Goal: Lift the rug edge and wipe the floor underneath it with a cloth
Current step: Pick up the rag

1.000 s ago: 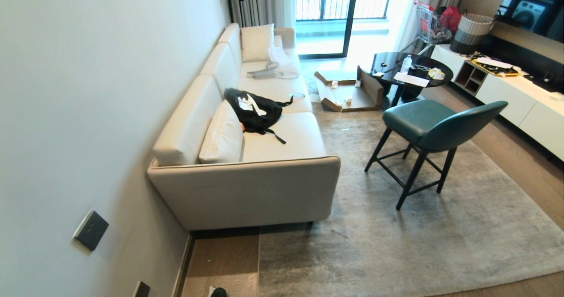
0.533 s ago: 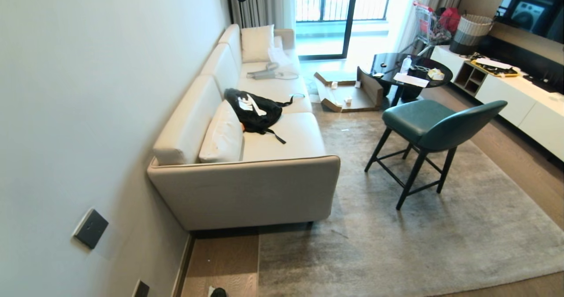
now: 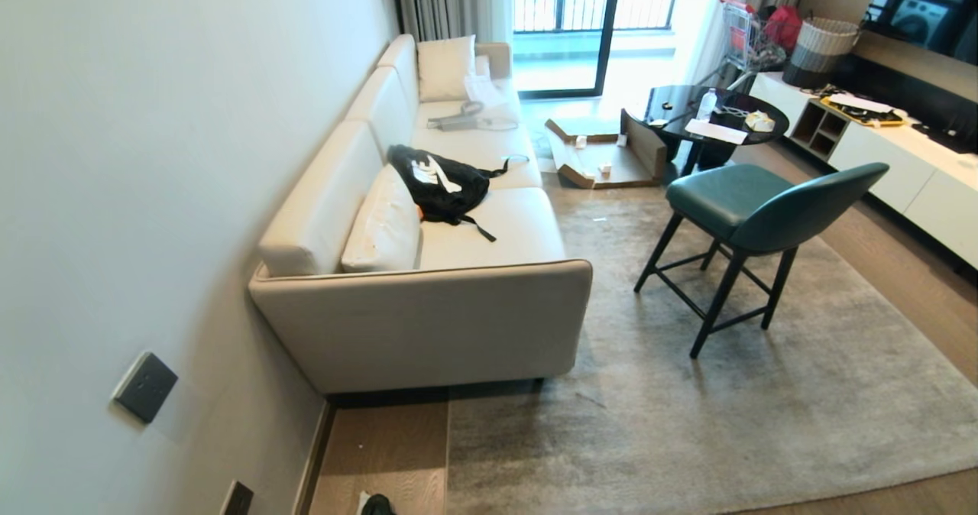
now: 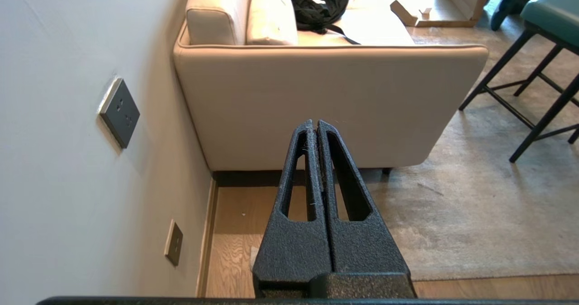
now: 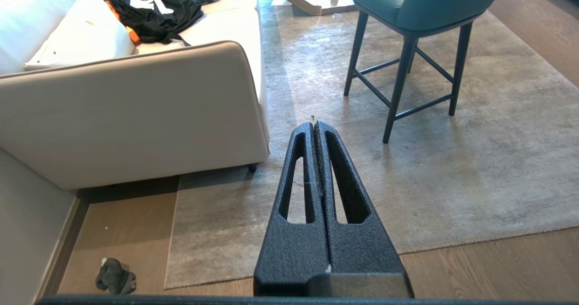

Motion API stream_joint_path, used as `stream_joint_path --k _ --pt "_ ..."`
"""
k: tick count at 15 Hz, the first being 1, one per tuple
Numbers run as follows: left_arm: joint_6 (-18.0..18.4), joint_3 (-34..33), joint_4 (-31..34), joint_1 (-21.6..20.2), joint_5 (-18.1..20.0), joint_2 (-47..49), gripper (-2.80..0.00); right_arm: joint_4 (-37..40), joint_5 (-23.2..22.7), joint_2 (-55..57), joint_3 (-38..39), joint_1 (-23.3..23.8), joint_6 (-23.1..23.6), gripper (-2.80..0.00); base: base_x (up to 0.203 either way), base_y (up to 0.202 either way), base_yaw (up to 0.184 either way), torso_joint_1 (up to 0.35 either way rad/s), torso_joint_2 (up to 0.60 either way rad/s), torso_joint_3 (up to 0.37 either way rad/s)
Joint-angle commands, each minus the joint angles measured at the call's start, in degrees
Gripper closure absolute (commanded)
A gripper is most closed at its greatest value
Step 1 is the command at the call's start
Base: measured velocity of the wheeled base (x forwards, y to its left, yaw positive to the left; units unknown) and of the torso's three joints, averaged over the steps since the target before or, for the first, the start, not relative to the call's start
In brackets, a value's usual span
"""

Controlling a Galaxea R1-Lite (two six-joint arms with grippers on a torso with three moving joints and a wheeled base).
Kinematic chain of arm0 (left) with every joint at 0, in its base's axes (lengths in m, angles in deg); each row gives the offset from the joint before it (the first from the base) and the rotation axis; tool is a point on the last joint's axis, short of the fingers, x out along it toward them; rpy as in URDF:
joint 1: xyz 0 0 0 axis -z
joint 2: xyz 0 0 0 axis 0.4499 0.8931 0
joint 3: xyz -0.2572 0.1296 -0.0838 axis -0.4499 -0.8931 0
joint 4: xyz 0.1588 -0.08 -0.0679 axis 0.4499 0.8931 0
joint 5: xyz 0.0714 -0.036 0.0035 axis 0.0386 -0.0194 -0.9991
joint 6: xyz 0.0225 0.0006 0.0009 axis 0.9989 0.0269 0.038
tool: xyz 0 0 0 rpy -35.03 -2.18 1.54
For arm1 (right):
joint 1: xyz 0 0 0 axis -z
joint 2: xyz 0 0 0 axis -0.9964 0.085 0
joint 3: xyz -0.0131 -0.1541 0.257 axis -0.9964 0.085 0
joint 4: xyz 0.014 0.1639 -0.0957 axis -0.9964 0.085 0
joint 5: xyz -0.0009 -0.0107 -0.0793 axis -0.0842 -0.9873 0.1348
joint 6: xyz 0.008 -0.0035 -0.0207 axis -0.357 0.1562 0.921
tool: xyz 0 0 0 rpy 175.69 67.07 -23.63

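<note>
Right, head view first: neither arm shows, so nothing is at work on the rug yet. The grey rug (image 3: pixel 726 416) lies flat across the wood-plank floor (image 3: pixel 382 454), its near left corner just off the sofa (image 3: pixel 428 324) end, which is the free border a gripper could get under. The green chair (image 3: pixel 756 217) stands on the rug further in, so lifting that corner should not disturb it. At the very bottom edge, on the bare planks near the wall, a dark lump with a white scrap peeks in: that is the cloth (image 3: pixel 377 505), mostly cut off. A black bag (image 3: pixel 442 183) sits on the sofa seat, no part of this job.

Over to the left wrist view: the left gripper (image 4: pixel 315 125) hangs above the floor strip between wall and rug, fingers pressed together, holding nothing. Its own body hides the planks below it, cloth included. The rug edge (image 4: pixel 475 275) runs off beside it.

Now the right wrist view: the right gripper (image 5: pixel 313 126) is also closed tight and empty, poised over the rug. Here the cloth (image 5: pixel 115 276) shows whole, a fuzzy dark rag on the bare floor near the skirting, just beside the rug corner and clear of it. The rug's underside is hidden, so what lies beneath cannot be judged.
</note>
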Motion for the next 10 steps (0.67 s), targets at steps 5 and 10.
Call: stream_joint_path --k 5,10 --pt "0.0 0.0 0.0 0.0 0.0 0.0 0.0 0.0 0.0 0.0 0.0 0.0 0.0 0.0 0.0 0.0 0.0 -0.133 0.32 0.191" --pt "0.0 0.0 0.0 0.0 0.0 0.0 0.0 0.0 0.1 0.0 0.0 0.0 -0.3 0.0 0.0 0.0 0.0 -0.132 0.34 0.203"
